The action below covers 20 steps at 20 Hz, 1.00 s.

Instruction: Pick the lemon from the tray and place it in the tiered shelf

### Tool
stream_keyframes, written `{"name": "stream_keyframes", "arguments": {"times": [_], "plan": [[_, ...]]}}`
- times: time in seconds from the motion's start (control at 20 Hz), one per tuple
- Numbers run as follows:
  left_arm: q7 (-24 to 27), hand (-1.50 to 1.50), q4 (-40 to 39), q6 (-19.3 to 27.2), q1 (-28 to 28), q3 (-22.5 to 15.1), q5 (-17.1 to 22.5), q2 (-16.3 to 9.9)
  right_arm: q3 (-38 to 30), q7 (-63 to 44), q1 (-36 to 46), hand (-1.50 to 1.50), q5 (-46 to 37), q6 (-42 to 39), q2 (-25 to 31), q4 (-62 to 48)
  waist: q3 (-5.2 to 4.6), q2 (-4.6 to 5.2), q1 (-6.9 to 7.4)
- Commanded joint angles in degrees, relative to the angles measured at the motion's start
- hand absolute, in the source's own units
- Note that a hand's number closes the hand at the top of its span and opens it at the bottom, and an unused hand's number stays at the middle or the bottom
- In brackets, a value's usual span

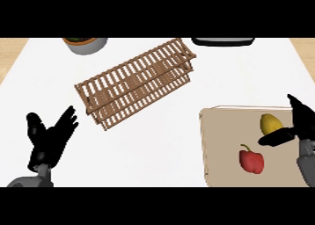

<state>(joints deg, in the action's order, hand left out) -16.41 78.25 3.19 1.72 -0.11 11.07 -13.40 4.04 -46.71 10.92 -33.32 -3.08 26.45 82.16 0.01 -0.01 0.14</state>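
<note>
Head view: white counter point(186, 132) with wooden flooring at both sides. Lemon point(270, 123) lies on the beige tray point(218, 145), beside a red pepper point(251, 160). Right hand point(303, 127), fingers extended, thumb just beside lemon. Left hand point(51, 138) rests open. Slatted tiered shelf point(137, 83) stands mid-counter.

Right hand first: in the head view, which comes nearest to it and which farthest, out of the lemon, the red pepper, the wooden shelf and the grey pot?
From the right hand:
1. Lemon, beside the thumb, on the tray.
2. Red pepper, lower on the tray.
3. Wooden shelf, mid-counter, to the left.
4. Grey pot, far top left.
</note>
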Motion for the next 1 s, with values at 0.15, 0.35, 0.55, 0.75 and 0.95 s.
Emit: {"name": "stream_keyframes", "arguments": {"times": [0.15,0.35,0.55,0.75,0.95], "plan": [[5.7,0.00,-5.1,-3.2,-1.5,2.0,-1.2,0.9,-3.1,7.2,2.0,-1.50,-5.1,2.2,-1.5,-10.6,-0.01,0.04,0.04],[-2.2,0.00,1.6,-1.1,0.2,1.4,-1.5,2.0,-5.0,11.8,-0.8,-1.50,-6.1,4.9,-2.4,-9.0,0.00,-0.02,-0.06],[-1.7,0.00,1.9,0.4,-0.1,1.3,-3.9,3.2,-6.1,17.5,1.7,-1.50,-7.9,8.3,-4.8,-17.4,0.01,0.01,0.03],[2.0,0.00,-1.3,-4.0,-1.3,4.1,-2.4,2.2,-5.5,13.9,4.1,-1.50,-9.8,6.5,-6.7,-15.6,-0.02,-0.02,-0.06],[-1.2,0.00,0.3,-2.5,1.0,4.3,-2.1,1.5,-1.1,20.3,6.9,1.50,-9.3,-2.7,-4.7,-24.9,0.01,0.21,1.02]]}}
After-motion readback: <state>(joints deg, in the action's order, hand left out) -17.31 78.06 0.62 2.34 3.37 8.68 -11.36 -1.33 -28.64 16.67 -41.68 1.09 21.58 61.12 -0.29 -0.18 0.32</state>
